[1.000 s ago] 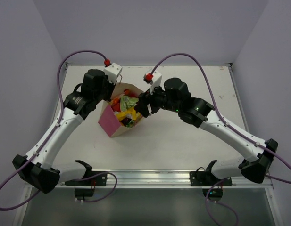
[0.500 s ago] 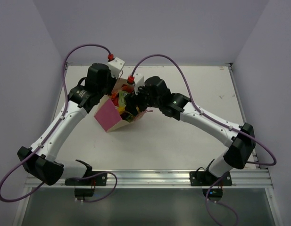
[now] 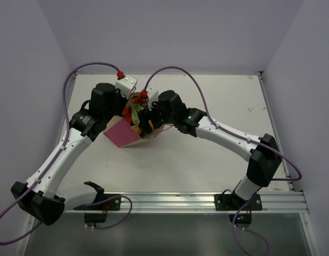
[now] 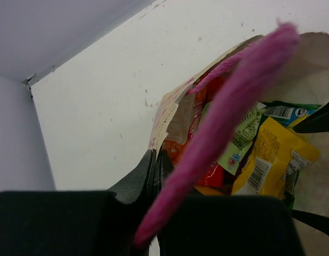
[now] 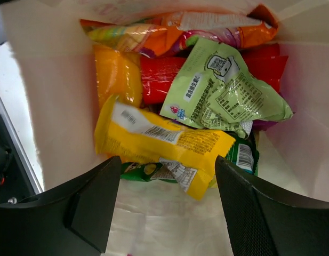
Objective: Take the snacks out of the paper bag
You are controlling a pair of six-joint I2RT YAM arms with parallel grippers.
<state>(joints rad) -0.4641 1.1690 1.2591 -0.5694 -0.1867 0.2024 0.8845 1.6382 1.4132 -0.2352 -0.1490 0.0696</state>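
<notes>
The beige paper bag (image 3: 125,136) with a pink side stands tilted at the table's middle left, its mouth up. My left gripper (image 4: 155,166) is shut on the bag's upper rim (image 4: 163,114); a blurred pink cord handle (image 4: 228,112) crosses that view. My right gripper (image 5: 168,170) is open inside the bag's mouth, above the snacks. Inside lie a yellow packet (image 5: 159,140), a pale green packet (image 5: 224,90), a red one (image 5: 163,71), an orange one (image 5: 115,72), a dark green one (image 5: 142,170) and an orange-yellow bag (image 5: 175,26).
White walls close in the table at the back and sides. A metal rail (image 3: 169,201) with clamps runs along the near edge. The purple cables (image 3: 169,72) arch above both arms.
My right gripper has moved left from beside the bag into its mouth. The left gripper has barely moved and the bag is still tilted.
</notes>
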